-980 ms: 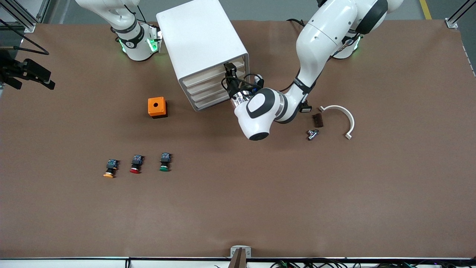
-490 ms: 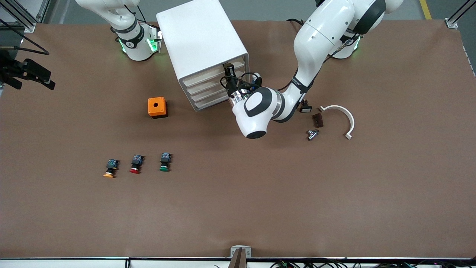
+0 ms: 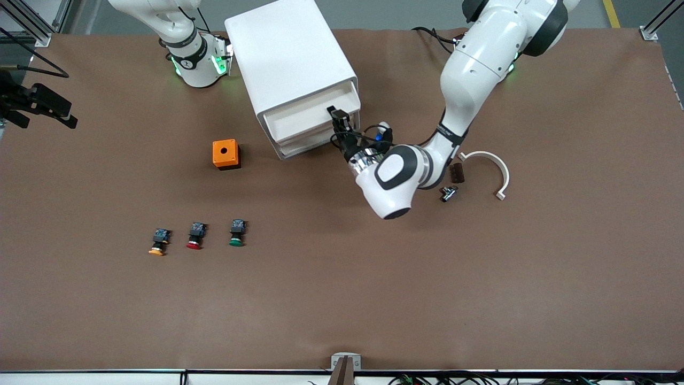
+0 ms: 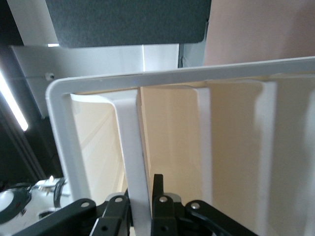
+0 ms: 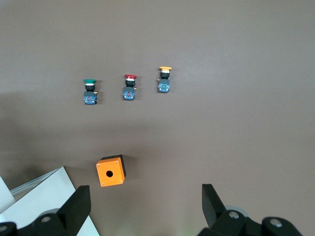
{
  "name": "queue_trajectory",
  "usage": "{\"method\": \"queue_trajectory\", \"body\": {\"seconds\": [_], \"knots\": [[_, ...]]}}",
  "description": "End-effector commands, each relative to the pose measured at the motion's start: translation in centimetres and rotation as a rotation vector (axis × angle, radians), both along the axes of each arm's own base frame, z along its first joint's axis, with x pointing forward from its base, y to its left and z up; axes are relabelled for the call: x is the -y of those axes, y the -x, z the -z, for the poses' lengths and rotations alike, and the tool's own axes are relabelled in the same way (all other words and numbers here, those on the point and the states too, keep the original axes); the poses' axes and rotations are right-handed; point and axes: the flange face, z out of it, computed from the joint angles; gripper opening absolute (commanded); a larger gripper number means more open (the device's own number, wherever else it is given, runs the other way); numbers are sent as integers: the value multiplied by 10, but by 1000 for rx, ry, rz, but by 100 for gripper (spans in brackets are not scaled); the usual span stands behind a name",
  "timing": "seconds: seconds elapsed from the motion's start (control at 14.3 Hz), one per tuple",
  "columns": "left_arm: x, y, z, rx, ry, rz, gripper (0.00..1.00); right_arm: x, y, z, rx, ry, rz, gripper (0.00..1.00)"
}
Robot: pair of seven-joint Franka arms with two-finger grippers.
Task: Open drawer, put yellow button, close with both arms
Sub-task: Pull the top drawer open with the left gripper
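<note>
The white cabinet (image 3: 283,53) stands near the robots' bases. Its uppermost drawer (image 3: 299,117) is pulled partly out. My left gripper (image 3: 337,118) is shut on the drawer's front rim at the corner toward the left arm's end. In the left wrist view the rim (image 4: 133,147) runs between my left gripper's (image 4: 140,206) fingers (image 4: 157,191), with the cream inside of the drawer around it. The yellow button (image 3: 157,243) lies on the table nearer the front camera, at the end of a row of three. My right gripper (image 5: 145,196) is open and empty, high over the table, with the yellow button (image 5: 164,79) in its view.
A red-capped button (image 3: 195,236) and a green-capped button (image 3: 236,232) lie beside the yellow one. An orange box (image 3: 225,154) with a hole stands beside the cabinet. A white curved piece (image 3: 494,166), a brown part (image 3: 456,172) and a metal part (image 3: 449,192) lie near the left arm.
My left gripper has moved toward the front camera and pulled the uppermost drawer partly out of the cabinet. The buttons and the right arm have not moved.
</note>
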Motion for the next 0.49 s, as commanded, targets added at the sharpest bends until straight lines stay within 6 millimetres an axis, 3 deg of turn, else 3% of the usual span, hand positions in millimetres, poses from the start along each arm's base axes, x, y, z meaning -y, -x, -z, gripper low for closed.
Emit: {"method": "queue_trajectory", "body": {"seconds": [0.0, 0.28, 0.42], "knots": [[-23, -28, 3, -13, 1, -57, 16, 2, -6, 4, -10, 17, 1, 100], [-46, -57, -2, 16, 7, -125, 18, 2, -23, 30, -49, 16, -2, 100], [-54, -64, 3, 14, 2, -143, 19, 2, -39, 59, -100, 12, 2, 100]]}}
